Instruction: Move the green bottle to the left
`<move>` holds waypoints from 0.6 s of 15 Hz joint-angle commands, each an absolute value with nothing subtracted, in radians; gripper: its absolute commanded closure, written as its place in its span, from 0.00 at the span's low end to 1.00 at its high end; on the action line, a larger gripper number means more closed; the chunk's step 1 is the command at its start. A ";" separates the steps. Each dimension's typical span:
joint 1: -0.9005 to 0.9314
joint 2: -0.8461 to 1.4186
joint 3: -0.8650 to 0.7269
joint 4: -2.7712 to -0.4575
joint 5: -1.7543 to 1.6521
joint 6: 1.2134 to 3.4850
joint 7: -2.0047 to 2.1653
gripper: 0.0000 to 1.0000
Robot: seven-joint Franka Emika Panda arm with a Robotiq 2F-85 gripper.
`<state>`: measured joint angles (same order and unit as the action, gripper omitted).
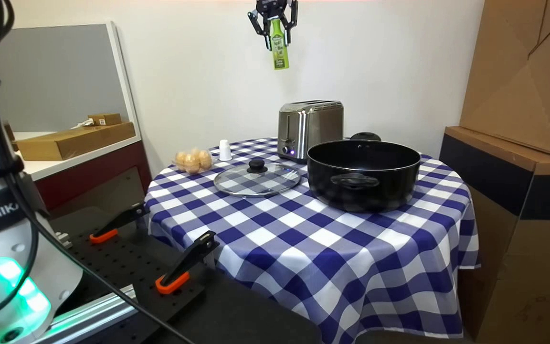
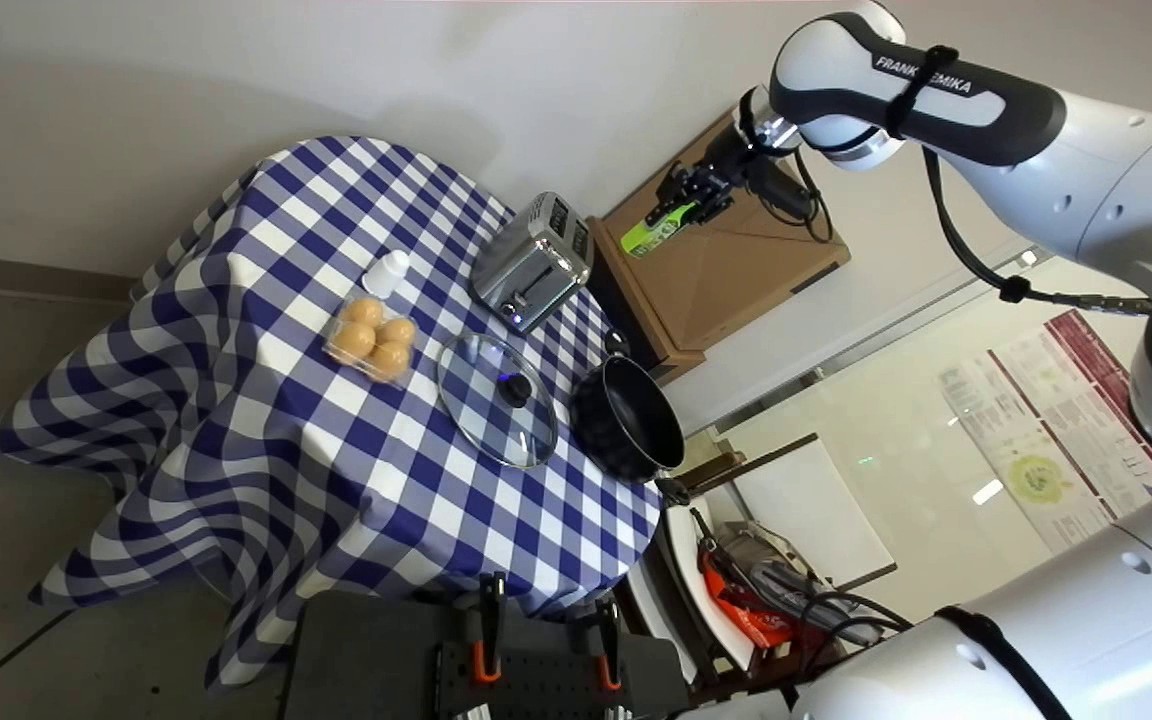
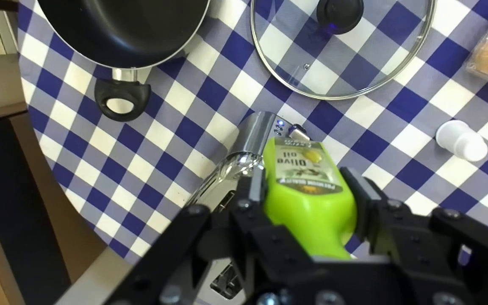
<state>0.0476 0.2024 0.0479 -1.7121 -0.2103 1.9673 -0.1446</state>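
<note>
The green bottle [image 1: 280, 58] hangs in the air high above the table, slightly tilted, with its narrow top up between the fingers. My gripper [image 1: 279, 42] is shut on it, one finger on each side of its body. In an exterior view the bottle [image 2: 642, 237] points down and away from the gripper [image 2: 678, 212]. In the wrist view the olive oil label on the bottle [image 3: 309, 207] shows between the two fingers of the gripper [image 3: 305, 176]. The bottle's neck is partly hidden by the gripper.
On the checkered table [image 1: 256, 234] stand a silver toaster [image 1: 311, 129], a black pot [image 1: 365, 179], a glass lid [image 1: 257, 179], a pack of eggs [image 1: 193, 161] and a white shaker [image 1: 225, 150]. Cardboard boxes [image 1: 518, 200] stand beside the table. A wall rises behind it.
</note>
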 commanded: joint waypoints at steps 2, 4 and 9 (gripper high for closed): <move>0.089 0.224 0.070 -1.746 -0.303 1.964 -0.194 0.79; 0.104 0.218 0.077 -1.792 -0.350 1.982 -0.202 0.79; 0.130 0.206 0.094 -1.911 -0.444 2.079 -0.193 0.79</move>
<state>0.1178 0.2328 0.0895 -1.8396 -0.3955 2.0160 -0.1828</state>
